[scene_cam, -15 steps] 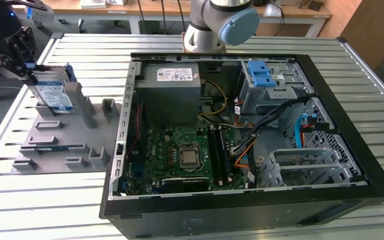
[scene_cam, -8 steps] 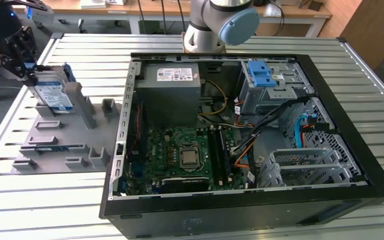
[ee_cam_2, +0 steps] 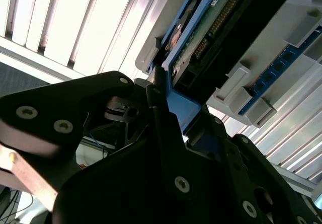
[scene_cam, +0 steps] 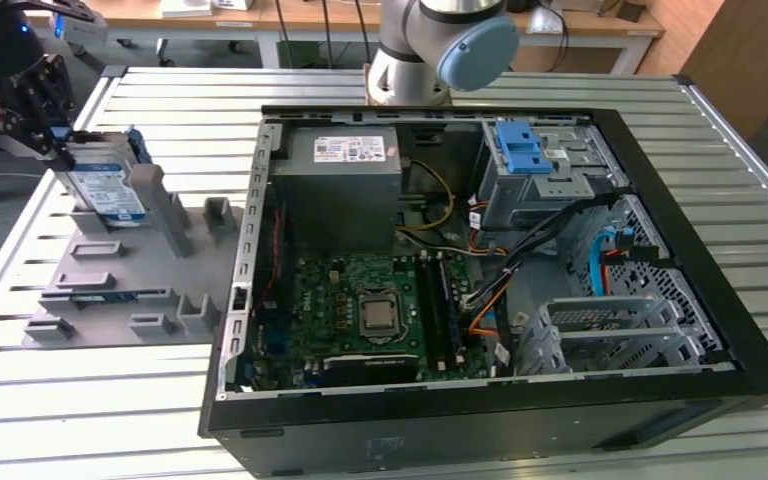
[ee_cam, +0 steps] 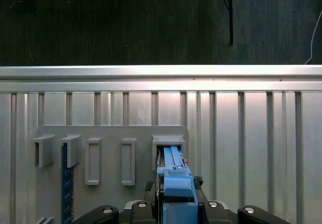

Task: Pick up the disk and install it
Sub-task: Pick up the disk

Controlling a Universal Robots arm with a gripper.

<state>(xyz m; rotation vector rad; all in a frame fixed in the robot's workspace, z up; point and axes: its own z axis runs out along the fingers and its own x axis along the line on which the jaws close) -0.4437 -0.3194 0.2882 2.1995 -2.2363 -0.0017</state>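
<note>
The gripper [ee_cam_2: 178, 108] has its jaws closed on the disk [ee_cam_2: 221, 22]. In the second wrist view, the blue carrier [ee_cam_2: 183, 110] along the disk's edge is pinched between the two black fingers [ee_cam_2: 157, 108]. The disk's green circuit-board side runs away from the jaws towards the fixture [ee_cam_2: 236, 85].

In the first wrist view, the carrier's thin edge [ee_cam: 173, 158] comes straight out from between the jaws. It sits in line with an open slot in the fixture [ee_cam: 100, 133], and its far end is at the slot's mouth. I cannot tell how deep the disk sits in the slot. A blue strip [ee_cam: 64, 183] stands in another slot nearby. The slatted table [ee_cam: 251, 133] lies beyond the fixture.

In the exterior view, the gripper [scene_cam: 57, 145] is at the top edge of the disk [scene_cam: 101, 190]. The disk stands upright at the far corner of the fixture [scene_cam: 144, 280], on that view's left, with its white-and-blue label showing. The open case [scene_cam: 704, 390] lies flat on the table [scene_cam: 37, 420], just beside the fixture on that view's right. At the case's far side is a cage [scene_cam: 544, 185] with a blue latch [scene_cam: 520, 150]. The arm's base [scene_cam: 438, 45] rises behind the case.
</note>
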